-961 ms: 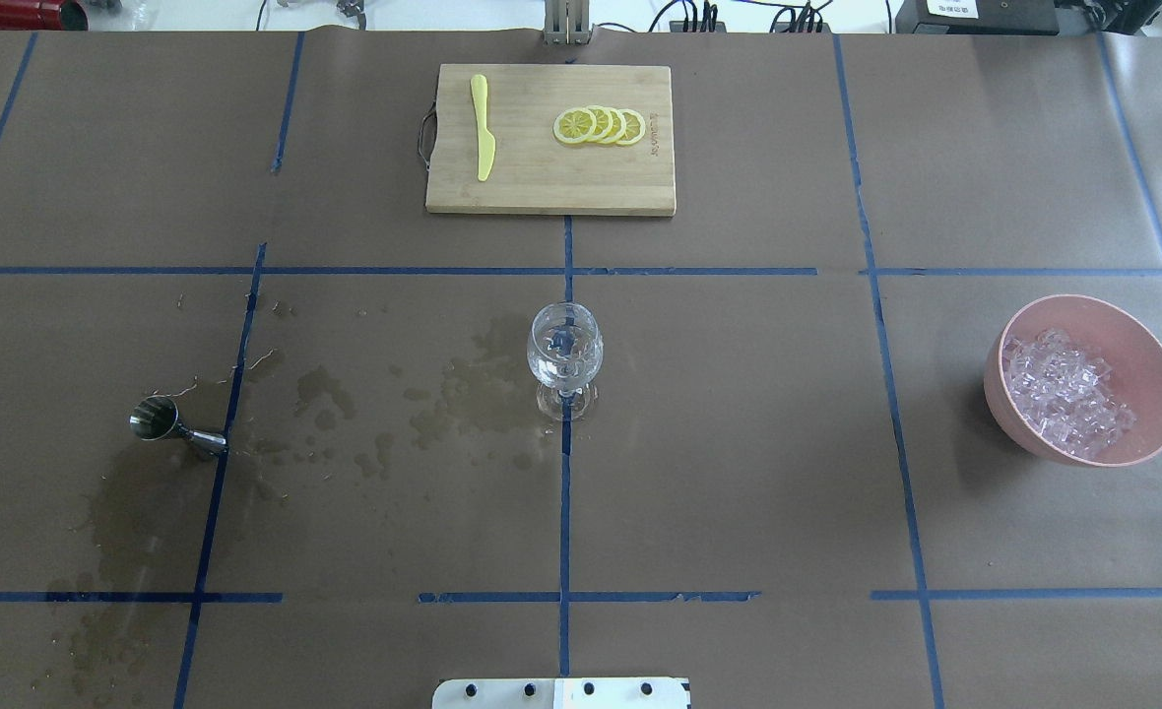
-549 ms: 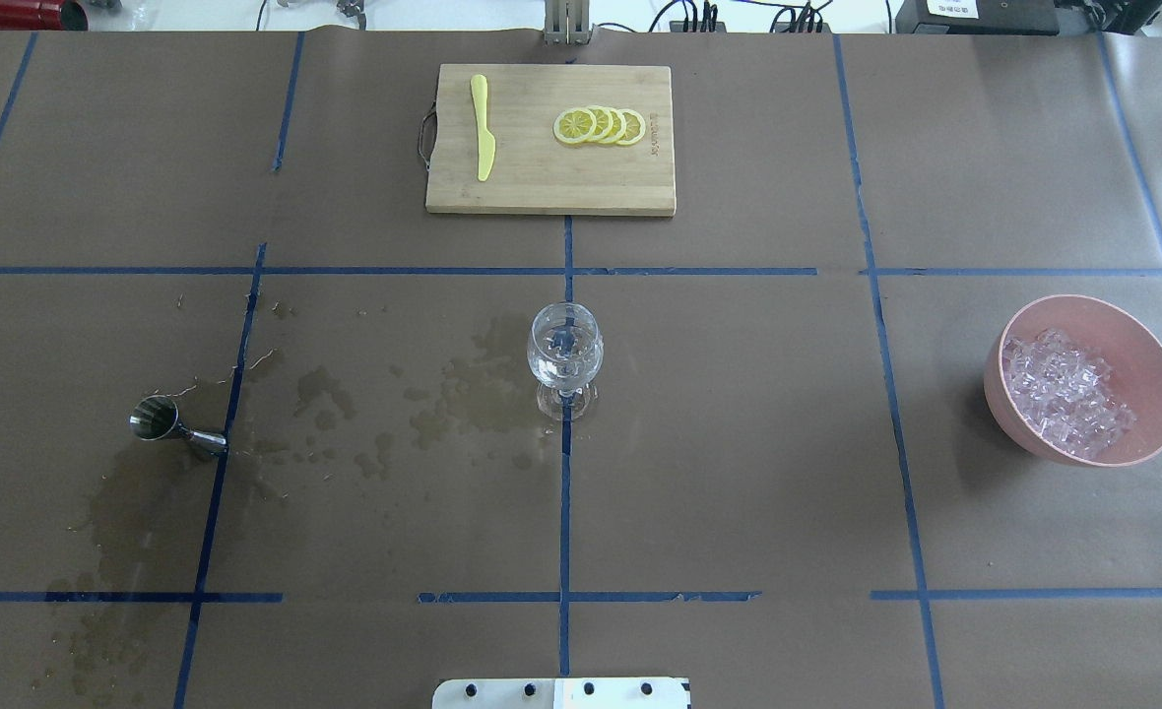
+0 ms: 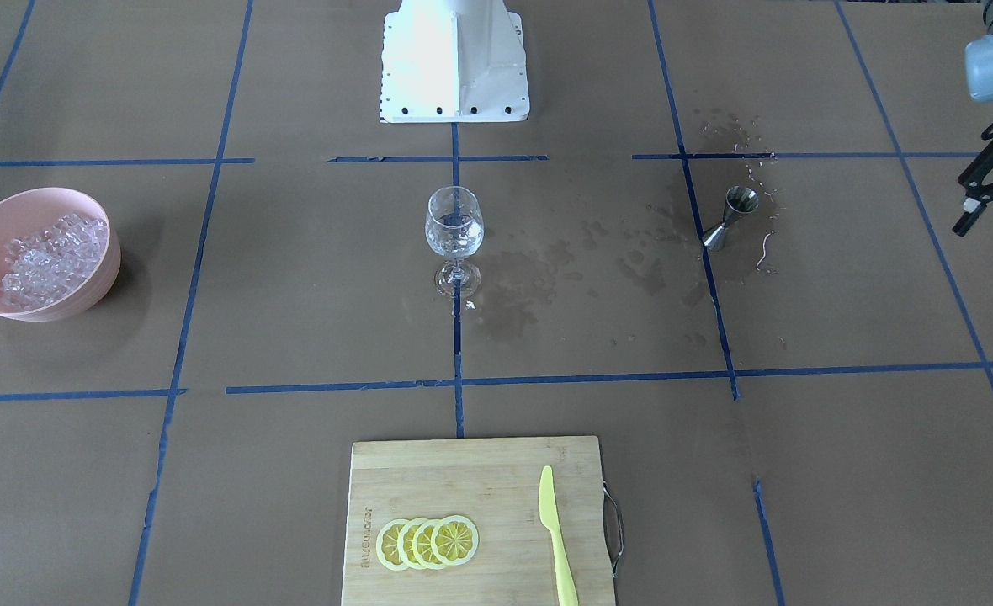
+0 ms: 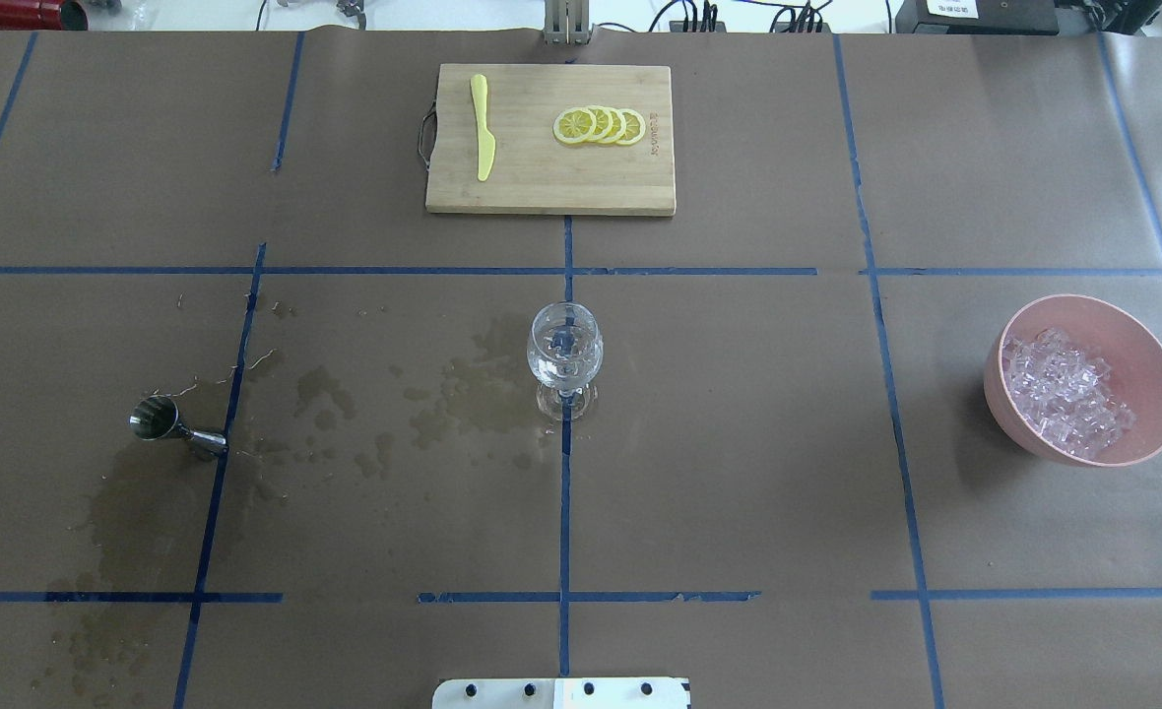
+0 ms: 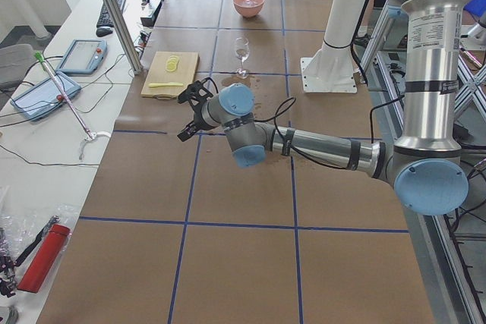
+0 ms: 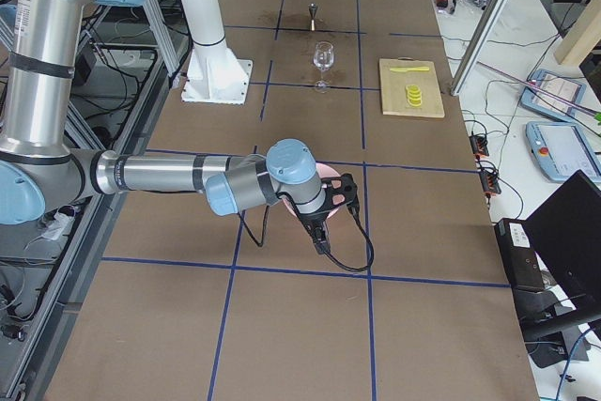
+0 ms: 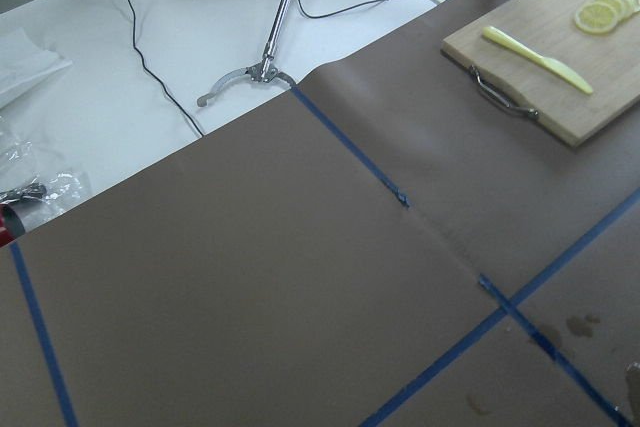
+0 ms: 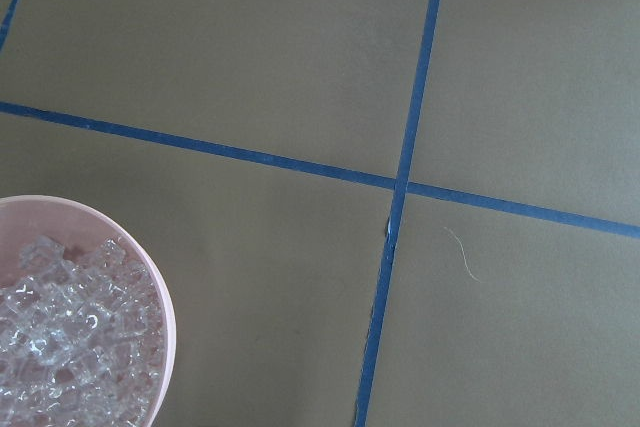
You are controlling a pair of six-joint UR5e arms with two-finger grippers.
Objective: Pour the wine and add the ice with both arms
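A clear stemmed wine glass (image 4: 563, 359) stands at the table's middle, also in the front view (image 3: 454, 227). A little clear wine seems to sit in its bowl. A steel jigger (image 4: 162, 421) stands upright to the left among wet stains. The ice (image 4: 1064, 394) fills a pink bowl (image 4: 1157, 340) at the right, and shows in the right wrist view (image 8: 70, 347). My left gripper (image 3: 980, 206) is open and empty, well left of the jigger (image 3: 732, 215). My right gripper (image 6: 324, 237) hangs just past the bowl's outer side; it is open.
A wooden cutting board (image 4: 542, 187) at the far middle carries a yellow knife (image 4: 483, 128) and lemon slices (image 4: 601, 126). The white robot base (image 3: 454, 59) stands on the near side of the glass. Dark wet stains (image 4: 463, 394) spread between jigger and glass.
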